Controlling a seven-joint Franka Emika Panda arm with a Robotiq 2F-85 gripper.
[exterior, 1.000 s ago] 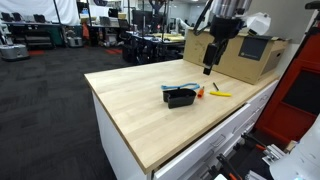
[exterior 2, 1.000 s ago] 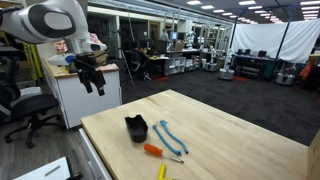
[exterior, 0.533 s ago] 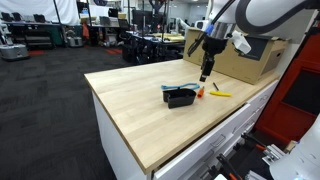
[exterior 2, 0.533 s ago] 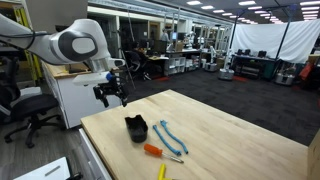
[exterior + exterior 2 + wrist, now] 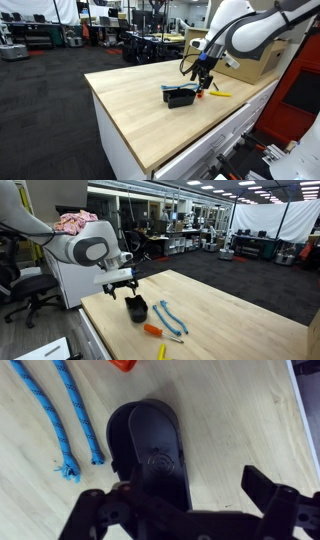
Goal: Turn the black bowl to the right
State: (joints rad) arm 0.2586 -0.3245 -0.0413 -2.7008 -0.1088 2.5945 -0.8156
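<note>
The black bowl [image 5: 180, 96] is a small matte black dish on the wooden table, also seen in an exterior view [image 5: 136, 308]. In the wrist view the black bowl [image 5: 152, 445] lies just ahead of the fingers, its near end beside the left finger. My gripper [image 5: 204, 82] hangs open just above and beside the bowl; it also shows in an exterior view [image 5: 122, 288]. In the wrist view the gripper [image 5: 185, 500] is open and holds nothing, with the bowl's near end between its fingers.
A blue rope [image 5: 68, 415] lies next to the bowl, also seen in an exterior view [image 5: 168, 315]. An orange screwdriver [image 5: 151, 330] and a yellow tool [image 5: 220, 94] lie on the table. A cardboard box [image 5: 245, 58] stands at the table's end. The table edge [image 5: 120, 130] is close.
The gripper has come down from high beside the cardboard box to just above the black bowl. The bowl, rope and tools have not moved.
</note>
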